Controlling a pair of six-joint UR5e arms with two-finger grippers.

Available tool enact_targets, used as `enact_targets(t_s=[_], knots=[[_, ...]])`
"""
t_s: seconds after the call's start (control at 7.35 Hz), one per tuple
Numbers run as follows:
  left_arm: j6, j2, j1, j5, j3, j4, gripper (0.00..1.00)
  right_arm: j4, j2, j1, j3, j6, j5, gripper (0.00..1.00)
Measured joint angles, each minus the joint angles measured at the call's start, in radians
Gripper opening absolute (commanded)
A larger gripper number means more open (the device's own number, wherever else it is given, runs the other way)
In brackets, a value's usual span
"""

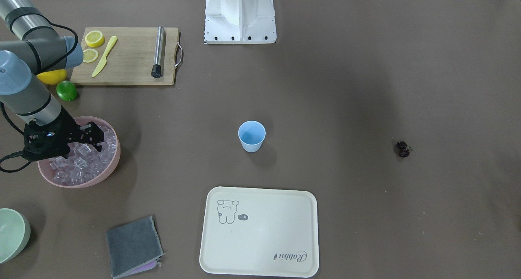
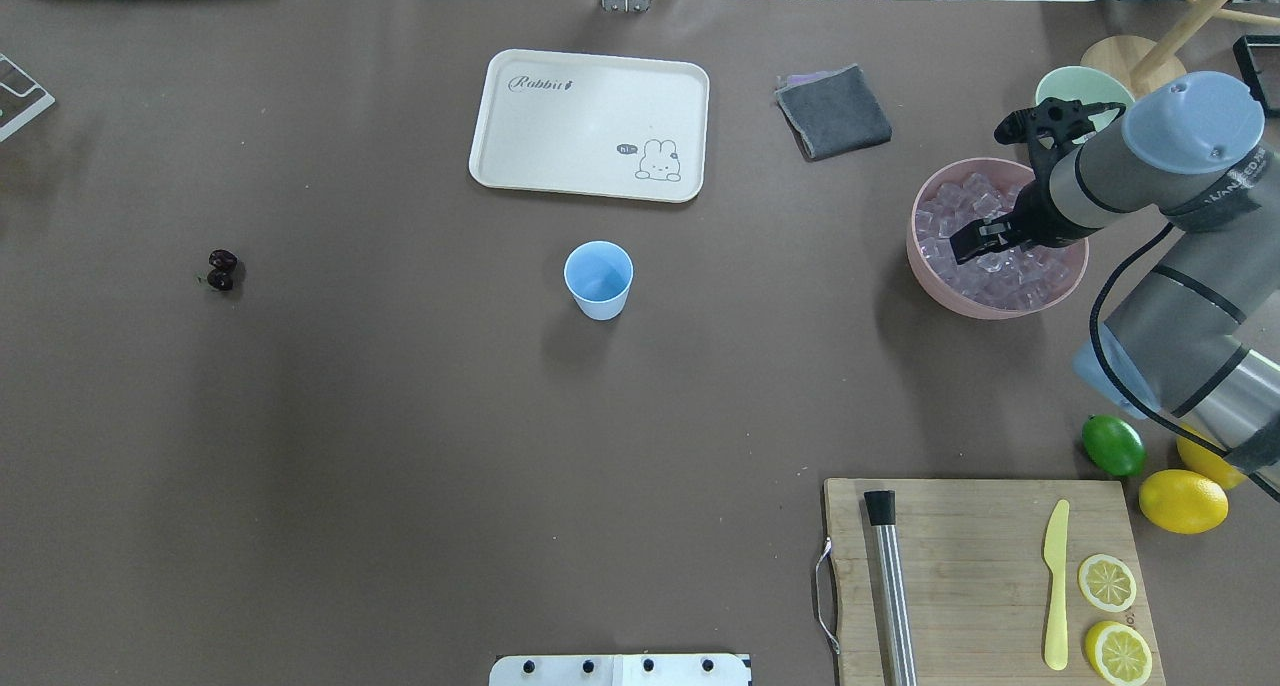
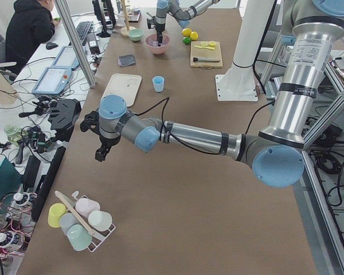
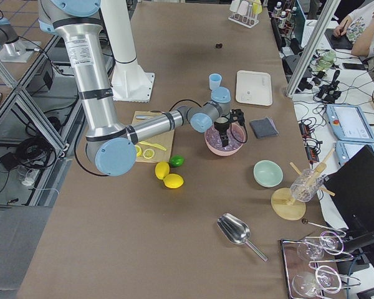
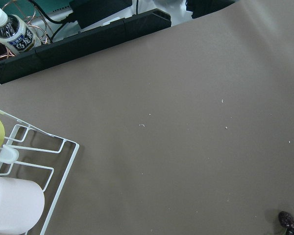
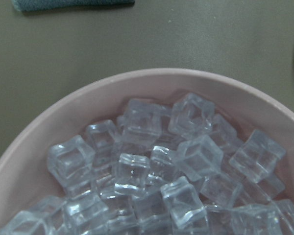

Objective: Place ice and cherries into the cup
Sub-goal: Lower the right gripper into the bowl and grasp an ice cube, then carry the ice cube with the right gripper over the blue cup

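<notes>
At the right edge of the overhead view, the right gripper hangs over the pink bowl, its tips low among the ice. The wrist view looks straight down on a heap of clear cubes filling the lower part of its frame. No fingertip shows there, and in the two table views the dark fingers blur against the cubes, but the jaws stand apart and are not closed on a cube.

The relation that matters, as I judge it, is simple: the ice lies directly under this gripper, while the cup stands upright and apparently empty at the centre of the overhead view, well apart to the bowl's left. A cube taken here would have to travel leftward across bare table.

The cherries lie far off at the left of that view (a small dark cluster, the stem barely visible). They are clearly nearer the left arm, whose wrist view catches them in its lower right corner. The left gripper shows only in the side view, so its state cannot be told.
</notes>
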Motion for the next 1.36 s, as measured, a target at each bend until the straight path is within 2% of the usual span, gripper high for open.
enact_targets(t_s=[0.14,0.27,0.41,0.54,0.95,1.09,1.36], knots=[[0.0,0.001,0.006,0.0,0.006,-0.009,0.98,0.0,0.0,0.0,0.0,0.0,0.0,0.24],[0.0,0.001,0.009,0.0,0.011,-0.014,0.98,0.0,0.0,0.0,0.001,0.0,0.001,0.17],[0.0,0.001,0.01,0.0,0.013,-0.017,0.98,0.0,0.0,0.0,0.004,0.0,0.002,0.05],[0.0,0.001,0.01,0.0,0.014,-0.017,0.98,-0.002,0.0,0.0,0.012,0.0,0.003,0.0],[0.0,0.002,0.011,0.0,0.019,-0.018,0.98,-0.035,0.008,0.011,0.06,-0.001,0.005,0.0],[0.0,0.002,0.011,0.0,0.023,-0.019,0.98,-0.118,0.052,0.011,0.088,0.0,0.003,0.0],[0.0,0.003,0.011,0.0,0.026,-0.027,0.98,-0.38,0.256,-0.018,0.124,0.044,0.001,0.0]])
